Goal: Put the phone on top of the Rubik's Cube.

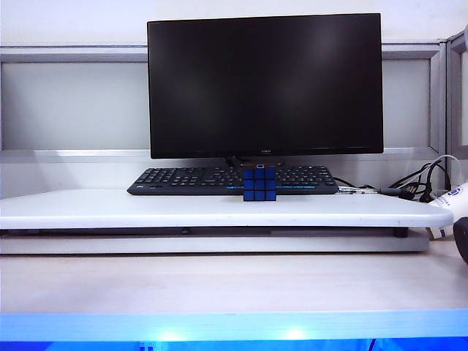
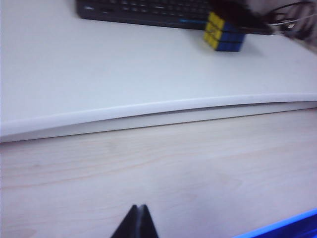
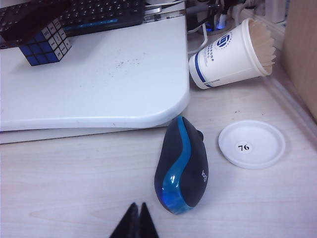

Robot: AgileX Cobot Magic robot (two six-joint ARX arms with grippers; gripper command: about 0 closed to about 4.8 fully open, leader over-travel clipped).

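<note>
While both my arms sit drawn back low over the pale wooden desk (image 1: 219, 281), the large black flat monitor (image 1: 265, 84) dominates the exterior view at twelve o'clock. Below it, the white raised platform board (image 1: 183, 208) spans the desk, carrying the wide black keyboard (image 1: 183, 179) along its far edge.

At the keyboard's six o'clock, touching or just beside it, stands the small Rubik's Cube (image 1: 259, 183), blue tiles facing the exterior camera, yellow tiles facing my left wrist camera, white tiles facing my right. A thin flat black phone (image 3: 29, 20) lies across the cube's top, overhanging it; the left wrist view shows this blurred.

Off the board, in the right wrist view, the white paper cup with blue logo (image 3: 230, 54) lies tipped on its side at about one o'clock from the black-and-blue computer mouse (image 3: 182, 171). The round white lid marked 76 (image 3: 251, 144) rests flat at the mouse's three o'clock, apart from it.

My left gripper (image 2: 136, 223) is clenched, fingertips together, grasping nothing, above bare desk. My right gripper (image 3: 136, 221) is likewise clenched and empty, near the mouse at its seven o'clock.
</note>
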